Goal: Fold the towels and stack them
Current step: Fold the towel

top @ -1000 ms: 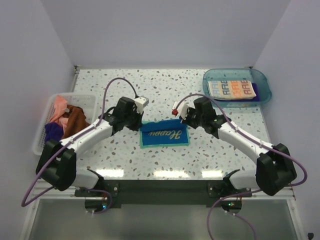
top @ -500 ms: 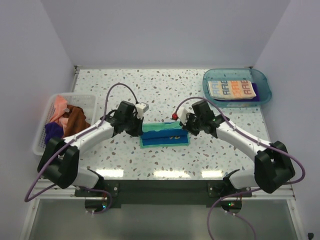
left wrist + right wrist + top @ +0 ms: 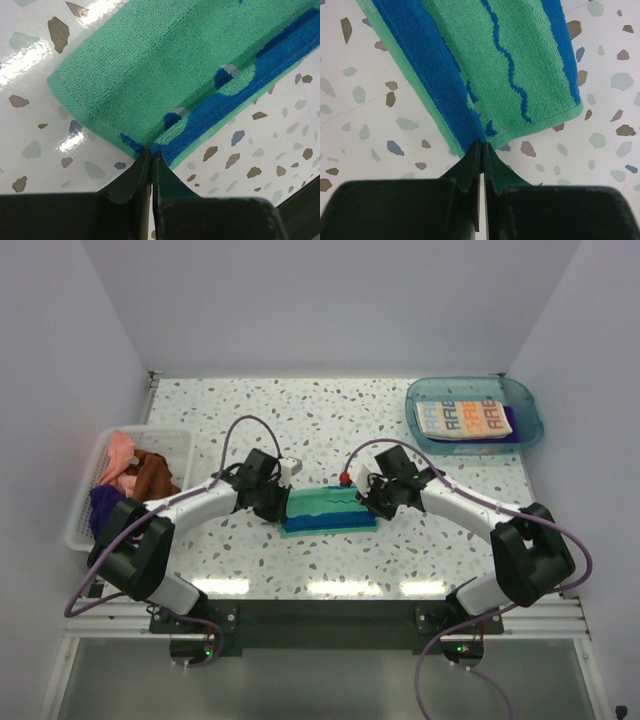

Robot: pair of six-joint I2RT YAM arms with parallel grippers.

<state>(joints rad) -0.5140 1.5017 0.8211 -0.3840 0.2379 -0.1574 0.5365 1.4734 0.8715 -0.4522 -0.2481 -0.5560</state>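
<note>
Green-and-blue terry, the crocodile towel [image 3: 330,510] lies doubled into a narrow strip at the centre of the overhead frame, the left gripper [image 3: 277,506] and right gripper [image 3: 377,502] each pinched tight on one end of it, apparently to set the fold down square.

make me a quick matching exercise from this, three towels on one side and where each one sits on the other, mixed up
Column one
1. green and blue towel
2. white lettered towel
3. brown towel

Column two
A. in the white basket at the left
B. in the clear blue tray at the far right
C. folded on the middle of the table, pinched by the left gripper and the right gripper

Pairs: 1-C, 2-B, 3-A
</note>
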